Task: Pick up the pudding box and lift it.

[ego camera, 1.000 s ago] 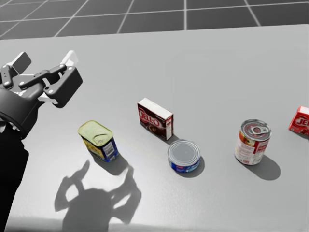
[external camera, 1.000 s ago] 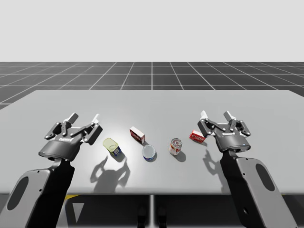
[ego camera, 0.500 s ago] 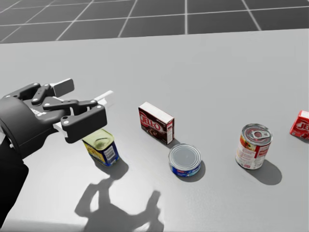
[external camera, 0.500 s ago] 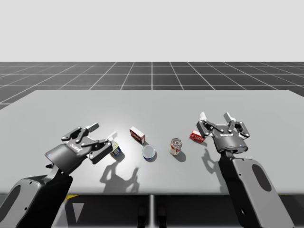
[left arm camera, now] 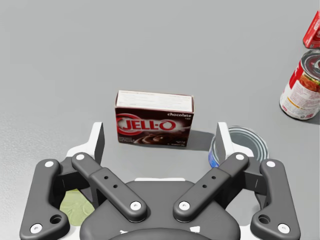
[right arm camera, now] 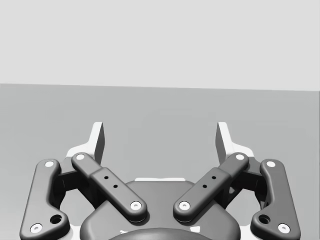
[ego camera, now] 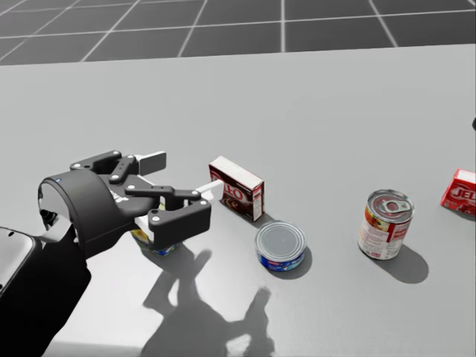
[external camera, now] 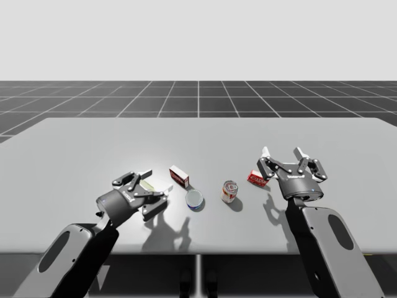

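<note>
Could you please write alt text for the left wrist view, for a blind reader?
My open left gripper faces the dark brown pudding box, which stands just ahead on the grey table. A low blue can sits beside one finger.

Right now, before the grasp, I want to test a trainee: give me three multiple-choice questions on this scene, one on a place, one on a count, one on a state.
1. Where is the brown box?
A) on the table, just ahead of the left gripper
B) held up in the air
C) on the floor

2. How many boxes are on the table?
A) one
B) two
C) four

3. The left gripper's fingers are:
A) open
B) shut on the brown box
C) shut on a can

Answers:
1 A: the left wrist view shows it standing on the table, ahead of the gripper.
2 B: the brown box and a red box.
3 A: the fingers stand wide apart, neither touching the box.
</note>
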Available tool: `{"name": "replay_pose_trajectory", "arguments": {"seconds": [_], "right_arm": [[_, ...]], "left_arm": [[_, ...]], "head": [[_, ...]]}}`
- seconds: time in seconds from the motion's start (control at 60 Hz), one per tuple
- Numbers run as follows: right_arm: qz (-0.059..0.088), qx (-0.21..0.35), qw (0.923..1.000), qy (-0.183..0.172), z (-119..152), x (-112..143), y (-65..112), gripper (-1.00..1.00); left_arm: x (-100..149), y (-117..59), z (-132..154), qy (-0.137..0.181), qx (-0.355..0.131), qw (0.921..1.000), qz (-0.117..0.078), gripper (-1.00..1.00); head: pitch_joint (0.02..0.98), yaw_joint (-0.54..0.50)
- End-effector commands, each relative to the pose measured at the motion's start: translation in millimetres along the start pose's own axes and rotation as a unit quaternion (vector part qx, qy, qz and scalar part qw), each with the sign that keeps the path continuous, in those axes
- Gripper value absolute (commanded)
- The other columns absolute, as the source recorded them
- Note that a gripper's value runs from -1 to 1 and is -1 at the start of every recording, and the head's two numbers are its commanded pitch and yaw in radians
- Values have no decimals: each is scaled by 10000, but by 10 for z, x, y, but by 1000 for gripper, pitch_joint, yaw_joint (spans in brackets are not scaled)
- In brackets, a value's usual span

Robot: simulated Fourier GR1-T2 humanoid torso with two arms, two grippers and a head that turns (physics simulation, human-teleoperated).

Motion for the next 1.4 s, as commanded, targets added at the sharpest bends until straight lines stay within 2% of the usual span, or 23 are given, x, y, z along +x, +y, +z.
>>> {"name": "replay_pose_trajectory", "arguments": {"seconds": [0.017, 0.333, 0.85, 1.2, 1.4], "right_arm": [[12, -11, 10000, -3, -6, -2, -6, -1000], [-26, 14, 10000, -25, -9, 5, -13, -1000], [-89, 26, 10000, -29, 0, 21, -24, -1000], [-113, 31, 9999, -37, 10, 36, -37, -1000], [-128, 35, 9999, -42, 10, 43, -43, -1000]], "left_arm": [[-128, -47, -189, 390, -40, 9992, 35, -1000], [-255, -39, -555, 553, 69, 9984, 131, -1000], [-262, -28, -810, 553, 194, 9981, 205, -1000], [-227, -79, -972, 540, 203, 9982, 132, -1000], [-242, -76, -1061, 533, 273, 9982, 15, -1000]], "head": [[767, 126], [766, 120], [769, 110], [770, 103], [768, 99]]}}
